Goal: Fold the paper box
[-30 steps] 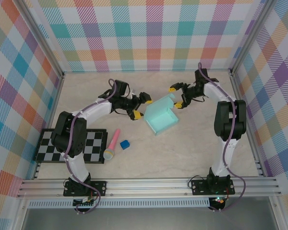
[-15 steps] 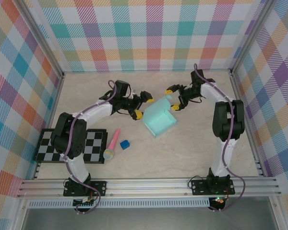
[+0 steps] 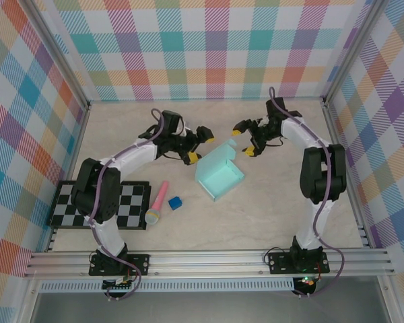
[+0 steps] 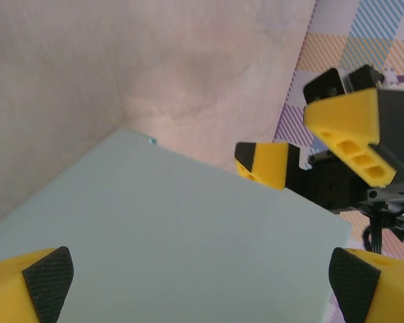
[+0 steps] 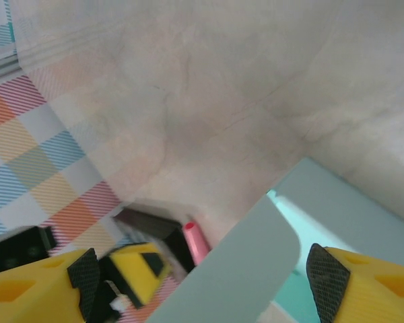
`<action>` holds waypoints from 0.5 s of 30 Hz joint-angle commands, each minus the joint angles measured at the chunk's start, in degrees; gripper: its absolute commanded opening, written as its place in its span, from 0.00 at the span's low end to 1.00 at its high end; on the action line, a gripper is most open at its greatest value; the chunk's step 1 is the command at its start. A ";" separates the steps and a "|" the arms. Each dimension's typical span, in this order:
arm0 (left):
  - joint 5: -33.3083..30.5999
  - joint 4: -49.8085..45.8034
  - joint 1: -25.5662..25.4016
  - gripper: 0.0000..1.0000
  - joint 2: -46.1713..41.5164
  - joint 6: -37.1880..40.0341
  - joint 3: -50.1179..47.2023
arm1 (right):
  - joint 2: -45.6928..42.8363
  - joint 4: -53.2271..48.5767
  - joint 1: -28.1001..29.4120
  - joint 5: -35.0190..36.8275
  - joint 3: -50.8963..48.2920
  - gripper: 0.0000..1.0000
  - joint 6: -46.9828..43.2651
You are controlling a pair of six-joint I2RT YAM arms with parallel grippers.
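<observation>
The left gripper stands spread as wide as it goes and holds nothing. The right gripper faces it across a small gap, its jaws also well apart and empty. The paper box lies on the table just nearer the arm bases than the two grippers, partly folded, with one flap raised at its far edge between them. The left gripper's nearer fingertip sits just beside the box's left corner; whether it touches cannot be told. In the left wrist view the pale card passes under and between that gripper's own fingers, its lower part cut off by the frame. In the right wrist view a rounded flap rises between the fingers, blurred, hiding part of a pink microphone behind it.
</observation>
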 commanded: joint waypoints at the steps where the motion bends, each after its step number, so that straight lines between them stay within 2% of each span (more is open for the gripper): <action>1: -3.74 -5.20 0.33 1.00 -6.99 21.04 2.63 | -6.18 -1.01 -0.05 6.93 1.68 0.83 -13.11; 3: -7.85 -8.90 -1.27 1.00 -10.31 29.63 2.60 | -6.45 -3.05 -0.26 9.47 2.94 0.83 -15.29; 5: -5.85 -11.04 -2.60 1.00 -11.90 37.87 3.02 | -6.33 -4.16 -0.91 9.11 3.72 0.83 -16.88; 7: -5.29 -17.16 -4.38 1.00 -11.51 45.77 5.74 | -6.31 -4.38 -1.45 8.43 3.82 0.83 -17.87; 11: -13.82 -30.19 -9.16 0.99 -7.33 56.86 12.60 | -6.45 -5.59 -2.08 8.98 4.09 0.83 -19.55; 15: -27.24 -35.14 -11.99 0.79 -3.70 59.51 15.99 | -7.25 -5.46 -2.28 8.75 3.41 0.83 -20.48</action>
